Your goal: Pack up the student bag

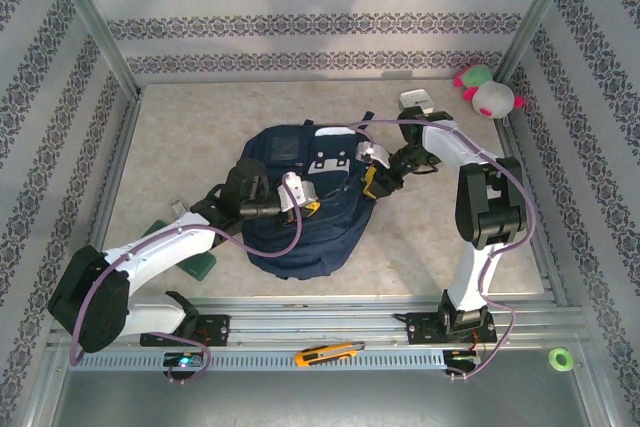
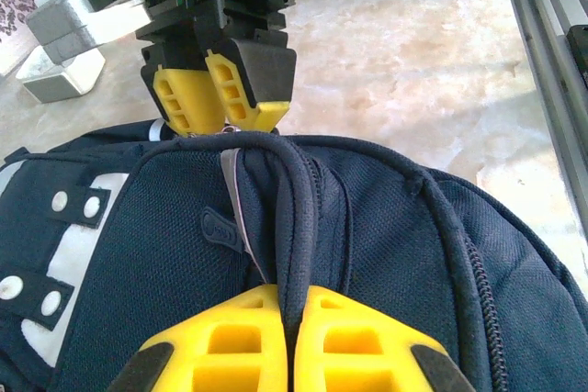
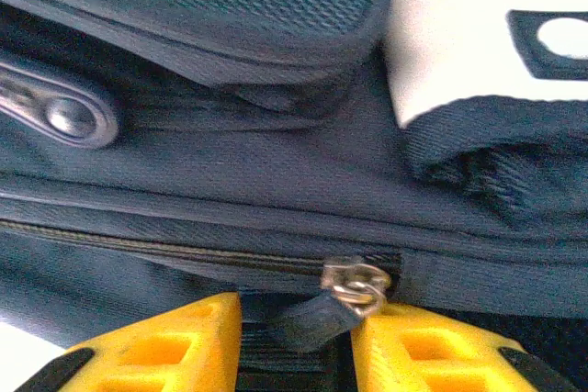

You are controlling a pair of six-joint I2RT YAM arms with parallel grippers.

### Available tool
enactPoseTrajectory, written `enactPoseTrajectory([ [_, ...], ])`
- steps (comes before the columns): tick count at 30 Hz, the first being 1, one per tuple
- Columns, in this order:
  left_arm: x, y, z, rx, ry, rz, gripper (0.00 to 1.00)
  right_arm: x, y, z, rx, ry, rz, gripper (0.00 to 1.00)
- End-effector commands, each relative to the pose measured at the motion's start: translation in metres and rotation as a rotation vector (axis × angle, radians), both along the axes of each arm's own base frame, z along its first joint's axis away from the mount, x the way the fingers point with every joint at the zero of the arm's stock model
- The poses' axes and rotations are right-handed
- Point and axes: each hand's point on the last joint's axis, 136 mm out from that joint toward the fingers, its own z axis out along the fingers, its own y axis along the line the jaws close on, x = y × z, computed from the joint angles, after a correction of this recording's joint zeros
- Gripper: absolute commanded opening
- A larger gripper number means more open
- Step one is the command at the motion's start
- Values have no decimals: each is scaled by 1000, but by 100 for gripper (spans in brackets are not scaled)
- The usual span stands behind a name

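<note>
Tabletop [image 1: 180, 137]: student bag [image 1: 300, 237] lies flat in the middle, between the two arms. Left fingers [image 1: 312, 208] are clamped tight on a piped seam [image 2: 299, 199], probably anchoring the bag so the zip can run. Right fingers [image 1: 368, 185] are part-open and straddle the zipper pull [image 3: 308, 319], not pinching it yet. Zip looks closed, so opening comes first.

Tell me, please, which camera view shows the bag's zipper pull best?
The right wrist view: the zipper pull sits close up between the yellow fingers. The left wrist view gives a small metal glint beneath the right gripper; in the top view it is too small to tell.
</note>
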Motion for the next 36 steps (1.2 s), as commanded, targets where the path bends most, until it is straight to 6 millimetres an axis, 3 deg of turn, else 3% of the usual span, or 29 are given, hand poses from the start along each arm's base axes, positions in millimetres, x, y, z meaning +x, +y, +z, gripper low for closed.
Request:
enactPoseTrajectory([
  [1, 8, -11, 43, -108, -136, -42, 0, -15, 11, 23, 98, 59, 5, 27],
  [10, 10, -9, 47, -115, -147, -25, 0, -5, 12, 20, 100, 72, -42, 11],
  [13, 9, -8, 46, -113, -145, -24, 0, -2, 12, 22, 110, 86, -66, 25],
  [14, 9, -8, 46, -113, -145, -24, 0, -2, 11, 22, 112, 88, -69, 25],
  [19, 15, -5, 47, -108, -153, 15, 0, 0, 8, 24, 107, 88, -94, 1],
  [22, 23, 0, 46, -88, -164, 81, 0, -1, 3, 25, 72, 78, -119, 0],
  [27, 48, 11, 37, 3, -195, 266, 0, -14, 4, 38, 67, 79, -158, 0],
  [36, 73, 7, 36, 32, -200, 452, 0, -48, 34, 64, 109, 101, -168, 0],
])
